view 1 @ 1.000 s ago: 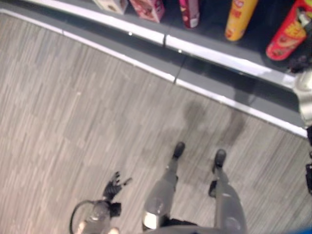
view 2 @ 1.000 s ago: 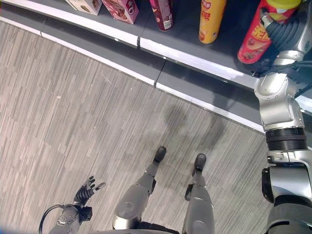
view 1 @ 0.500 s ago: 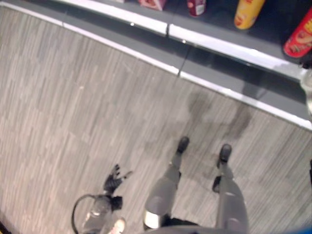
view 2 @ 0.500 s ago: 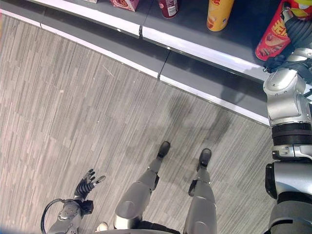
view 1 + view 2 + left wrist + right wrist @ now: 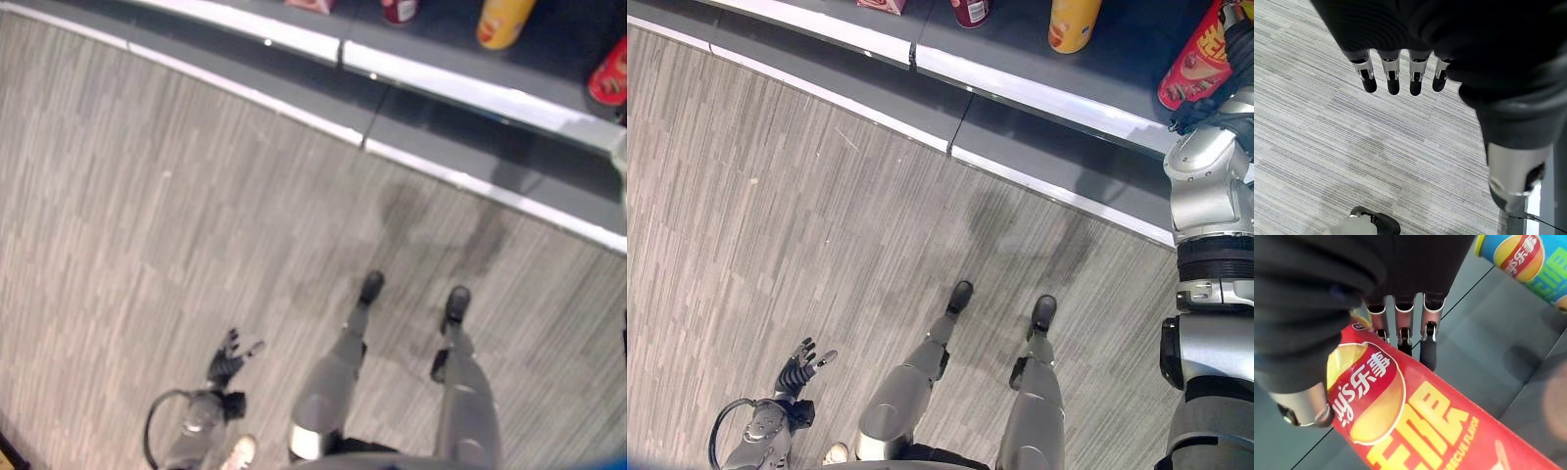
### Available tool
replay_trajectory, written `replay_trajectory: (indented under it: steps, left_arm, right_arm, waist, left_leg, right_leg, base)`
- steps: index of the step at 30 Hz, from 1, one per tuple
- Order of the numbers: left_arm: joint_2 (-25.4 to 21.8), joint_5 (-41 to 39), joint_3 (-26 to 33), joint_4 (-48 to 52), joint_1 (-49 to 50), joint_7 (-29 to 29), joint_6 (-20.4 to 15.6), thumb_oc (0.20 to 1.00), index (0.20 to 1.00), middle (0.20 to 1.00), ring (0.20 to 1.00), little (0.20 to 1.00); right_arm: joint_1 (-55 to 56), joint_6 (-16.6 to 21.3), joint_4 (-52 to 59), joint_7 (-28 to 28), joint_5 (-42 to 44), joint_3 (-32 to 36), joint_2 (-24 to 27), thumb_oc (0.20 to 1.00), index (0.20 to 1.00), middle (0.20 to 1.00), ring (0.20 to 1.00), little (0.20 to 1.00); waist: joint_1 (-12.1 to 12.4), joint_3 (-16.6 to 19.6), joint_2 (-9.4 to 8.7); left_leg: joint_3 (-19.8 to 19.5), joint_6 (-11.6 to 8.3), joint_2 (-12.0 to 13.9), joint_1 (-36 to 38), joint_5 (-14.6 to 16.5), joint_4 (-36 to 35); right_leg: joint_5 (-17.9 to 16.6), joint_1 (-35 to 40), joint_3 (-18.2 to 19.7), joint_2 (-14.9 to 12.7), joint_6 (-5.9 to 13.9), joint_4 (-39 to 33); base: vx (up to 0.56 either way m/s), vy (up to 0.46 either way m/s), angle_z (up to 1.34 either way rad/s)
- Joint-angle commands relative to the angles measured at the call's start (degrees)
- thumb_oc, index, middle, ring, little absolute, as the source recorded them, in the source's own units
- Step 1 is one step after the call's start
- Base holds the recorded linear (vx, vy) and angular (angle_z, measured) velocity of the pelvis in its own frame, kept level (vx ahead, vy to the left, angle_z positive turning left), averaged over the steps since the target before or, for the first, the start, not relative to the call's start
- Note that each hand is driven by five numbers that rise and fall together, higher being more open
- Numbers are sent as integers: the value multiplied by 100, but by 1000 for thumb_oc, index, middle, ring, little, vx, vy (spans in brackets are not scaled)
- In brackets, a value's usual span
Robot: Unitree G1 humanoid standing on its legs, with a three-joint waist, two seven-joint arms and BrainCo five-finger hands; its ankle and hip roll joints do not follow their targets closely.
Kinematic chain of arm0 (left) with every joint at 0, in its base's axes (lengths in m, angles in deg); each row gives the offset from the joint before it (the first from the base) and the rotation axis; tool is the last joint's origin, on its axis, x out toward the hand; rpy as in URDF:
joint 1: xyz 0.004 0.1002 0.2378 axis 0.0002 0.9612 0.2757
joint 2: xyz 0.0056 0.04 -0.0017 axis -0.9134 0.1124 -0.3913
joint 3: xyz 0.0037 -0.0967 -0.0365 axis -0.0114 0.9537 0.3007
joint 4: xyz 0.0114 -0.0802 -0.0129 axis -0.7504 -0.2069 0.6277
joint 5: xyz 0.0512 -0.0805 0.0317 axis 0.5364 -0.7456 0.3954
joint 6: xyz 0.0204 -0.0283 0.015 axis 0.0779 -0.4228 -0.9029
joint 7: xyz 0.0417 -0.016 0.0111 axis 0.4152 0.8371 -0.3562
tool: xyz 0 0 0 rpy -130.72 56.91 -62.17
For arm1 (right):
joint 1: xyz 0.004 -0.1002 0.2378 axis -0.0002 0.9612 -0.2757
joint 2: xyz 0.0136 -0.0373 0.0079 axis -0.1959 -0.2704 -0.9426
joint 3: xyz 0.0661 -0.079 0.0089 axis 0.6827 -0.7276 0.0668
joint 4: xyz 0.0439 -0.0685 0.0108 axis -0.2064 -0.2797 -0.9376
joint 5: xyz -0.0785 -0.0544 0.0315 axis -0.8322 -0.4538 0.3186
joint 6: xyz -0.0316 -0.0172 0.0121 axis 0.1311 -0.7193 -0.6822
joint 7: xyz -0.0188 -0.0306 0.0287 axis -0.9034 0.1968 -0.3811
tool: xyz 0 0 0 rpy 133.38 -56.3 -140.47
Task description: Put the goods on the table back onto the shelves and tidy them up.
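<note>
R hand wraps fingers and thumb round red chip can, holding it over grey shelf, near yellow can. Blue can stands on the shelf nearby. L hand hangs low over floor, fingers relaxed, holding nothing.

1. The left hand is covered at the back by a black ribbed cover.
2. Its fingers are formed of silver segments and capped with rounded black tips.
3. The left thumb is cased in a silver-grey shell with a dark inset near the end.
4. The right hand is built alike: silver fingers, dark tips, black cover.
5. The right arm is made of rounded silver-grey shells, divided by a black ribbed band.
</note>
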State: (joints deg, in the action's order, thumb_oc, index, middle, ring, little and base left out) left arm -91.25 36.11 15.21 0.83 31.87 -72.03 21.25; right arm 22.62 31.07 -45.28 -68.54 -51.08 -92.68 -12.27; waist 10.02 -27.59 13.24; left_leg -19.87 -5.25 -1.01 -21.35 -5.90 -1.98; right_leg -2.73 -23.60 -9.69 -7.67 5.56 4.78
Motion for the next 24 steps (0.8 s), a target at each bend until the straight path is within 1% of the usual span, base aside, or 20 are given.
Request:
replay_trajectory:
  steps: [1,6,14,19,20,21,24]
  left_arm:
    - [-220,-135,-412,88,-19,122,-155,1000,1000,1000,1000,1000]
    - [-209,-165,-480,30,-55,133,-143,1000,1000,1000,1000,1000]
    - [-192,-159,-506,-15,-104,162,-144,1000,1000,1000,1000,1000]
    - [-196,-171,-521,19,-114,201,-159,1000,1000,1000,1000,1000]
    - [-193,-158,-527,16,-108,216,-161,1000,1000,1000,1000,1000]
    - [-185,-147,-532,-1,-118,217,-155,1000,1000,1000,1000,1000]
    - [-168,-145,-551,21,-120,229,-162,1000,1000,1000,1000,1000]
  right_arm:
    - [-448,146,191,-294,234,-274,608,200,200,200,200,200]
    - [-635,175,79,-300,461,-389,622,200,200,200,200,200]
    - [-722,157,-55,-335,486,-464,587,200,200,200,200,200]
    - [-883,78,-180,-394,468,-590,667,200,200,200,200,200]
    - [-882,80,-195,-410,478,-584,666,617,617,617,617,617]
    - [-889,72,-191,-412,469,-596,664,1000,1000,1000,1000,1000]
    - [-896,53,-171,-440,419,-613,676,1000,1000,1000,1000,1000]
  waist:
    - [66,134,65]
    - [84,135,94]
    - [96,152,109]
    - [90,155,121]
    - [85,155,122]
    - [82,153,128]
    - [63,148,131]
  left_leg:
    - [-97,-62,103,199,335,-302]
    - [-83,-66,88,168,327,-302]
    - [-69,-68,82,177,330,-302]
    - [-52,-73,72,171,340,-302]
    - [-49,-73,72,167,338,-302]
    - [-44,-75,73,167,337,-302]
    - [-23,-75,71,168,338,-302]
  right_leg:
    - [509,-255,182,-268,202,376]
    - [506,-312,205,-273,210,398]
    - [512,-297,221,-271,214,389]
    - [479,-329,251,-275,227,376]
    - [476,-335,257,-273,226,377]
    - [474,-336,256,-276,227,379]
    - [475,-341,266,-279,230,384]
  base:
    - [0,0,0]
    - [0,0,0]
    - [0,0,0]
    - [0,0,0]
    - [0,0,0]
    - [0,0,0]
    - [0,0,0]
